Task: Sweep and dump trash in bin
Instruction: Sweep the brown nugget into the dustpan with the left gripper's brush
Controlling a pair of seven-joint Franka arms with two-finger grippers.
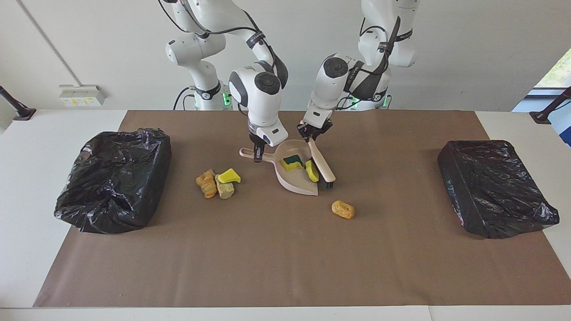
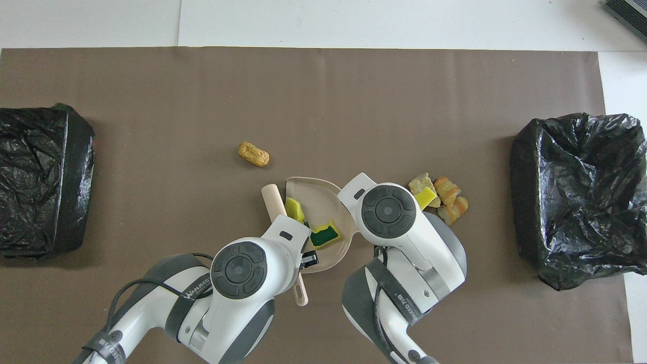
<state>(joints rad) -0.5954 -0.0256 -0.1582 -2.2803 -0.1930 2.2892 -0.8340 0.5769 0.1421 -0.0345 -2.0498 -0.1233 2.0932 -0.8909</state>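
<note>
While left end effector (image 1: 315, 133) pinches brush (image 1: 322, 166) | right end effector (image 1: 257, 156) pinches dustpan (image 1: 298, 185) | no readable labels

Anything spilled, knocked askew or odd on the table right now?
Nothing stands out. Two sponge pieces lie in the dustpan, brush at its mouth. Three scraps and one bread-like lump lie loose on the mat, not yet swept. Both black bins sit intact at the table's ends.

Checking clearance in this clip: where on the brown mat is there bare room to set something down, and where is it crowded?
Bare: the mat farther from the robots than the lone lump, and between that lump and the bin. Crowded: the middle, where the dustpan, brush, scrap cluster and both grippers sit.
</note>
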